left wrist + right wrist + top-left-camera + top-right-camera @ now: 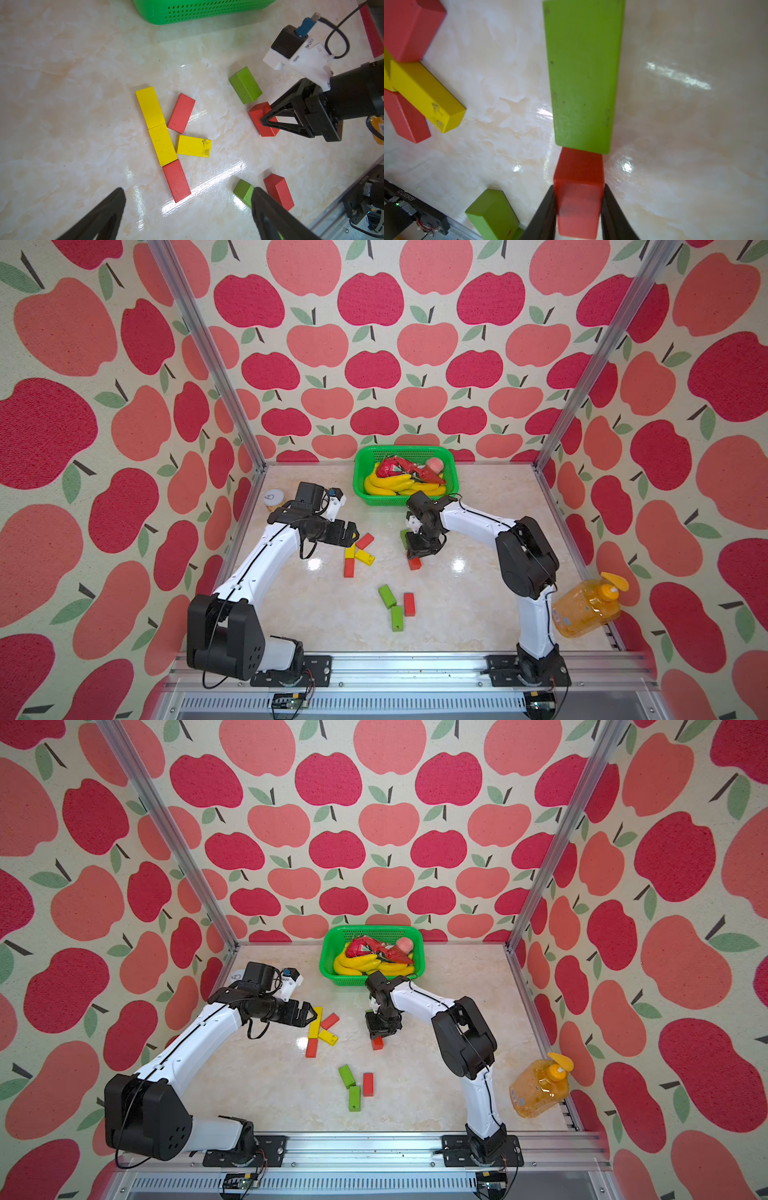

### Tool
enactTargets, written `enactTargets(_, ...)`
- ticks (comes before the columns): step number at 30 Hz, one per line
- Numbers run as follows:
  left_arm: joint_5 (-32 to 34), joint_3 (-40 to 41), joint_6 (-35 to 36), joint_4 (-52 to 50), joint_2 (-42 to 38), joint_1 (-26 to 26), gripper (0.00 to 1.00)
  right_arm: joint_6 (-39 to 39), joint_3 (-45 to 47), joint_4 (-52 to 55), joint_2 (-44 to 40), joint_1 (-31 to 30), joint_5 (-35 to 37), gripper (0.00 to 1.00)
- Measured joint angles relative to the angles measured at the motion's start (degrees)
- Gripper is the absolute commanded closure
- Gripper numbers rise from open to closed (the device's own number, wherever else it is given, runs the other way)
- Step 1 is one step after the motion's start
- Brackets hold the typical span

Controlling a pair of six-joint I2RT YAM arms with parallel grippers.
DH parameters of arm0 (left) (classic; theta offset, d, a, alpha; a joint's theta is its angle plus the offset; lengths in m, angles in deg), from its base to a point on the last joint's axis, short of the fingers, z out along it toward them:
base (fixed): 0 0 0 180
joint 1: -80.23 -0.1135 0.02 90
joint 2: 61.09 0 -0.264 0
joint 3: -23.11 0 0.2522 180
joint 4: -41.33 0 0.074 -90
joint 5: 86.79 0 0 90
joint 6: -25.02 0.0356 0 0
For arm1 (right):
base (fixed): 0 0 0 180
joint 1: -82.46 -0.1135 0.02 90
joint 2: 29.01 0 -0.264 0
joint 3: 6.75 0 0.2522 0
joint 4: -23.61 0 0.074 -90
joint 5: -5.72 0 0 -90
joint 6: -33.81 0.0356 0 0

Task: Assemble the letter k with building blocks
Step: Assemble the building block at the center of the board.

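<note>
Right pincer (pixel 579 187) is clamped on the sides of a small red oblong painted block (pixel 578 166), low at the glossy marble-look tabletop (pixel 675 124). Its wrist view shows the block's end butting against a green oblong block (pixel 583 72). In a top view only a sliver of that green block (pixel 402 536) peeks past the arm.

Left pincer (pixel 188 190) hangs spread wide with nothing in it. Its wrist view shows the half-built letter: two yellow stem blocks (pixel 150 107), a red stem block (pixel 176 180), and a red slanted block (pixel 181 113) and a yellow slanted block (pixel 193 146).

Both top views show two spare green blocks (pixel 387 596) and a spare red block (pixel 409 604) lying nearer the front.
</note>
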Motion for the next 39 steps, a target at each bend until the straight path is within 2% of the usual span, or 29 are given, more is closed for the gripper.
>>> enactTargets(21, -1.62, 0.0, -0.02, 0.02, 0.42, -0.11, 0.02, 6.1, -2.12, 0.26, 1.57, 0.0, 0.5, 0.78)
enactTargets(39, -2.05, 0.0, -0.02, 0.02, 0.42, -0.11, 0.02, 7.82, -5.11, 0.5, 3.54, 0.22, 1.01, 0.78)
